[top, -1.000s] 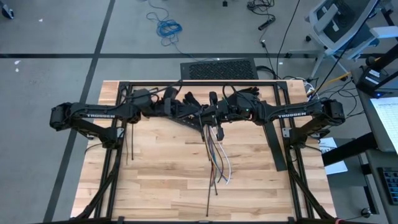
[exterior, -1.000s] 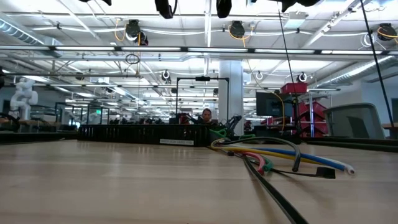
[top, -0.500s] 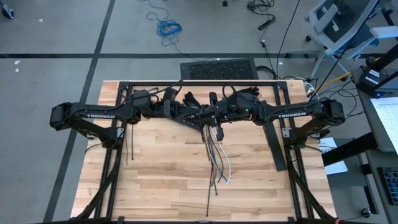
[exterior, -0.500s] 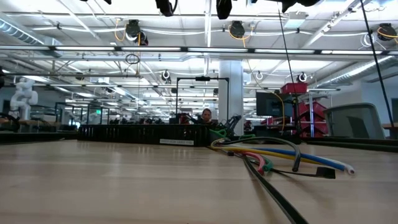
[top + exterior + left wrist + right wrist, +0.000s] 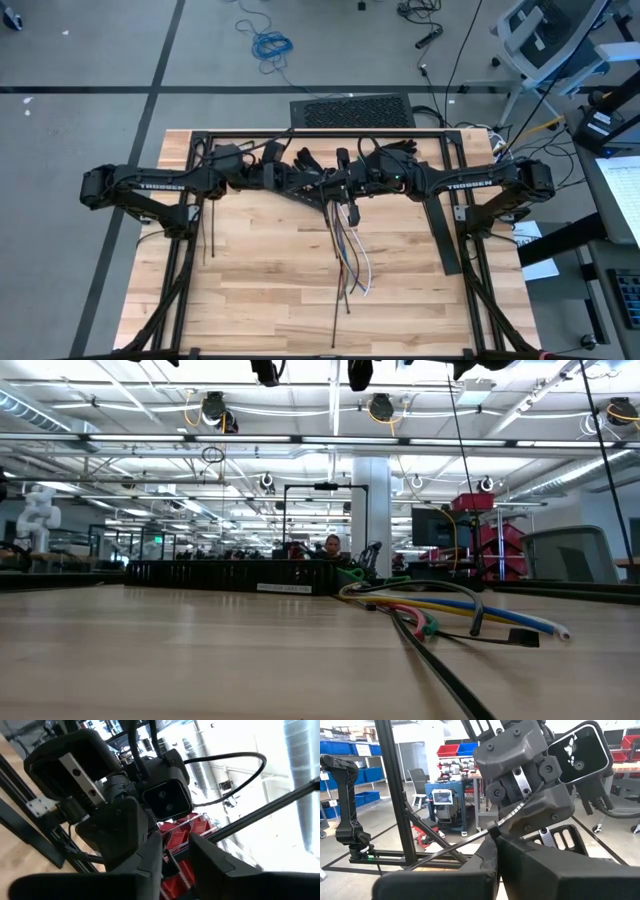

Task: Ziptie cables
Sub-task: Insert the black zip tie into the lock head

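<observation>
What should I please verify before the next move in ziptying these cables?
1. Right pincer shut on a ziptie: ok.
2. Left pincer gripping that ziptie: cannot tell.
3. Both pincers meeting above the cables' far end: ok.
4. Cables gathered tight: not ok, their near ends fan out on the table.
5. Ziptie looped round the cables: cannot tell.
6. Spare zipties and black rail lying apart from the cables: ok.
</observation>
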Tool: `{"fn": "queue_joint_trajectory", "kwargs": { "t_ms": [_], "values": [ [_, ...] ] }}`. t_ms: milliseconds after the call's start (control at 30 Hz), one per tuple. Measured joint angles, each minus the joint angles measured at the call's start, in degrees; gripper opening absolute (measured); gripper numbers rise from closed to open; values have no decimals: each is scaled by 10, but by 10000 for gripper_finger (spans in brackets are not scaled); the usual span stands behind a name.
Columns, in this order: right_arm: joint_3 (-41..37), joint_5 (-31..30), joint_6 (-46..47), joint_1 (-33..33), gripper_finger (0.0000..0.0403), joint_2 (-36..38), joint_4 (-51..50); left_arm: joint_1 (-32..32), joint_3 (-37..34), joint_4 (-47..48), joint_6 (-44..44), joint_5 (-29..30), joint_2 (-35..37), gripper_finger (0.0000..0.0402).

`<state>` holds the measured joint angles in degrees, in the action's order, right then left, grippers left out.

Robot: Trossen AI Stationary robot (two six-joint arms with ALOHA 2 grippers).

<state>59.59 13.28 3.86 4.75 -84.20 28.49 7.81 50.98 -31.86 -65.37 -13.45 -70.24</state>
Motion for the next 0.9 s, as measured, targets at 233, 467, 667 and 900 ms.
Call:
{"fn": "queue_joint_trajectory", "kwargs": {
  "t_ms": [233, 467, 667, 900],
  "values": [
    [0, -2, 0, 0, 0, 0, 0, -1, 0, 11, 28, 0, 0, 28],
    [0, -13, 0, 0, 0, 0, 1, -1, 0, 13, 46, 1, 0, 17],
    [0, -14, 0, 0, 0, 0, 1, -1, 0, 18, 78, 11, 0, 2],
    [0, -16, 30, 0, 0, -2, -3, 1, 0, 26, 111, 41, 0, 1]
  ]
}}
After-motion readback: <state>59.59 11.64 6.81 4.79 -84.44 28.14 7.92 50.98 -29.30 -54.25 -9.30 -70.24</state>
